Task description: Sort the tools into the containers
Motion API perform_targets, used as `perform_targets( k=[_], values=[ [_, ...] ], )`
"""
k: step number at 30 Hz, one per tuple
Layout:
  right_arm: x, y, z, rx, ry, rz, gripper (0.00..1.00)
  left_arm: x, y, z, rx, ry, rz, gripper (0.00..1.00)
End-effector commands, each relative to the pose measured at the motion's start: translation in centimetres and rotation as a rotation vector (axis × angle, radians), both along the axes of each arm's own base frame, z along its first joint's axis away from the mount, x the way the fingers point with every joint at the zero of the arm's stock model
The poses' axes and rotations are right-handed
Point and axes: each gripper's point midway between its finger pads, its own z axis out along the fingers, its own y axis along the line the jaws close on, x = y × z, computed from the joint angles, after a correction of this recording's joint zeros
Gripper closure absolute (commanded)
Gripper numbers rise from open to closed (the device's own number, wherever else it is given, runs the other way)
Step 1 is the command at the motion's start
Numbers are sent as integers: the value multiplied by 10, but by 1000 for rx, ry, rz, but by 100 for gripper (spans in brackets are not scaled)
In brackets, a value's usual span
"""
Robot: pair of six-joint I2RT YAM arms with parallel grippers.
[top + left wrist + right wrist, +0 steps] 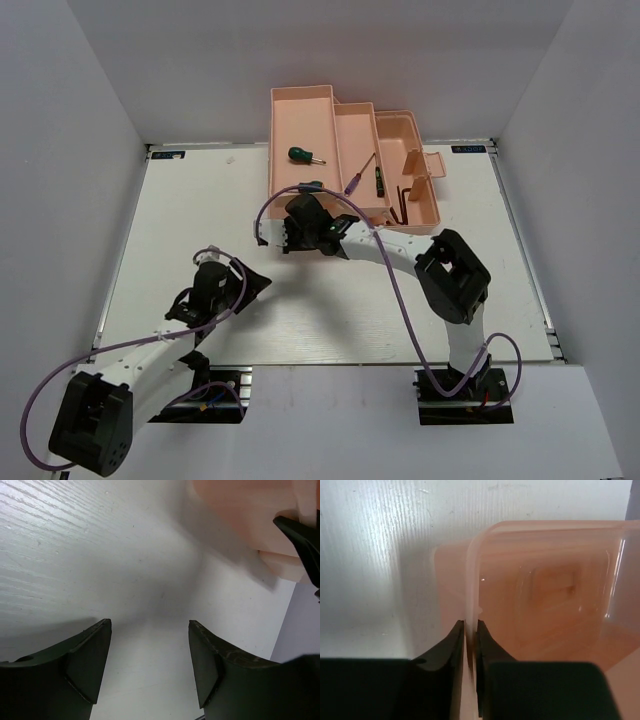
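Salmon-pink translucent plastic toolbox (302, 120) stands at the far side of the white bench (200, 200). Our right tool (469, 624) is clenched on its left tray wall, and our left tool (150, 622) hangs released over the bench. A stubby green-handled screwdriver (300, 155), a thin purple-handled screwdriver (360, 176) and dark L-shaped hex keys (403, 200) lie in separate compartments. We judge sorting nearly finished.

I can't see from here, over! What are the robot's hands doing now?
Right gripper pinching toolbox wall. Left gripper open, empty, over table. Green screwdriver lying in left tray. No obstacle seen.
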Motion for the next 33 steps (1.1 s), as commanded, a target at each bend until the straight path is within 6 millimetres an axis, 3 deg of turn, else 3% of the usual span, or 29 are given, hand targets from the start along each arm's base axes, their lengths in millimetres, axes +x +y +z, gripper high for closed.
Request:
perform_targets(
  k=[1,2,7,9,10,14,19,22,26,29,33],
  values=[
    [3,5,8,15,-6,9,96,0,1,-5,9,-5,3,27],
    [4,5,15,21,-18,6,100,0,-1,-6,-6,-7,0,27],
    [-2,7,41,66,-3,12,100,7,-10,-13,-38,7,-14,27],
    [-6,4,59,101,8,2,100,18,-20,-1,-75,-18,-32,27],
    [-6,6,75,127,-5,5,100,19,-22,-7,-72,5,-39,27],
    [-12,0,105,168,6,-15,100,38,-34,6,-98,-25,-61,27],
    [-23,-4,143,245,23,-2,100,46,-37,1,-88,4,-60,29],
    [-27,-8,154,272,36,-9,100,45,-35,-3,-107,6,-65,46],
    [-30,-13,164,292,45,-15,100,43,-38,-2,-128,-17,-85,77],
    [-33,-16,164,302,69,-20,100,52,-42,7,-152,-74,-110,82],
    [-42,-18,161,309,100,-9,100,69,-46,6,-120,-129,-164,79]
  ],
)
